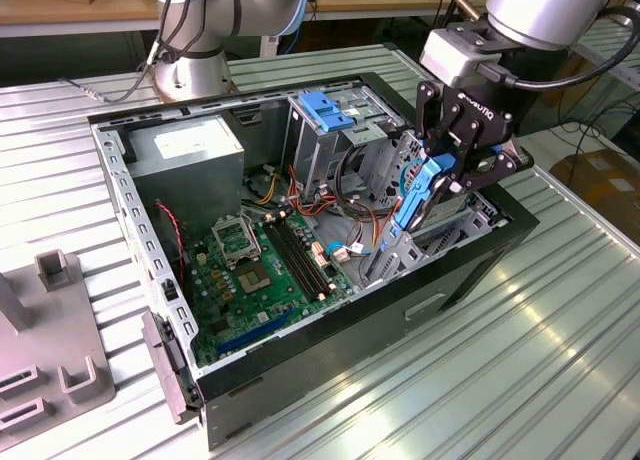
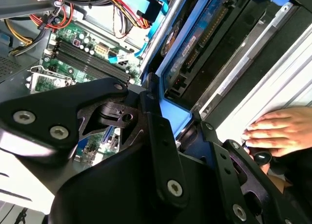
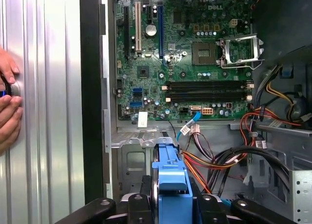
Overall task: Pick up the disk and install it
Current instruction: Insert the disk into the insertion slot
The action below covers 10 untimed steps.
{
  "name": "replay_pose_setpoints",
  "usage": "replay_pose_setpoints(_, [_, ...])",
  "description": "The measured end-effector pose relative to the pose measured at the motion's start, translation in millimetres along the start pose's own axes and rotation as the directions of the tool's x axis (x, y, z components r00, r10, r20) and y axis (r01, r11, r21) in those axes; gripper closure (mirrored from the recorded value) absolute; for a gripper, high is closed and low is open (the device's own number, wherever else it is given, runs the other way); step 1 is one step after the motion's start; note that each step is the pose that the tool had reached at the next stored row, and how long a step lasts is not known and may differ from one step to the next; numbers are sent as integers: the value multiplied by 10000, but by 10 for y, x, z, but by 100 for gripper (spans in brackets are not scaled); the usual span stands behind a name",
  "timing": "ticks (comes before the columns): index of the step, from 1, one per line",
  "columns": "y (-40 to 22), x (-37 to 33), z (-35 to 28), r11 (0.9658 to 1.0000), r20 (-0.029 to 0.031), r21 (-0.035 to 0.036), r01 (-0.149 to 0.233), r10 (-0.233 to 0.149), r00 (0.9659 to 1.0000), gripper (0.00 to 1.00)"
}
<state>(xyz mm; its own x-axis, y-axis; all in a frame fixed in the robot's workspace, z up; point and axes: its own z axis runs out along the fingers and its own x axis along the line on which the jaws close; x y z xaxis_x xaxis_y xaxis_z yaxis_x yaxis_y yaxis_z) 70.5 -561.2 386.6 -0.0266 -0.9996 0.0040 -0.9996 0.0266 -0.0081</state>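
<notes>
disk (image 1: 412, 202) stands on edge and tilted, clamped in the gripper (image 1: 441, 176), whose fingers press together on the upper end of its blue bracket. its lower end reaches down into the bay at the computer case's (image 1: 330, 375) edge toward the exterior view's right, beside the motherboard (image 1: 262, 265) and well apart from the drive cage (image 1: 325, 115) and the power-supply box (image 1: 188, 150) along the case's far edge. in the second wrist view the disk (image 2: 194, 45) shows its grey metal side and connector end running away from the gripper (image 2: 176, 129); in the first wrist view the bracket (image 3: 169, 177) sits between the fingers above the bay's metal floor. a person's hand (image 2: 276, 130) rests on the ribbed table (image 1: 540, 360) just outside the case's wall. judged from its look, the disk is dense and stiff for its size, with smooth metal faces likely to slip, so the plastic bracket's 2 long sides are the better hold. that plastic probably flexes a little, and the connector and underside board look fragile, so knocks against the bay's rails or the loose cables (image 1: 345, 242) nearby could do harm.
</notes>
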Motion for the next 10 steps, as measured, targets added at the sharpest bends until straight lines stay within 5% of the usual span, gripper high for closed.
replay_pose_setpoints(10, [1, -1, 165, 10000, 2, 75, -1, 1, 10000, 63])
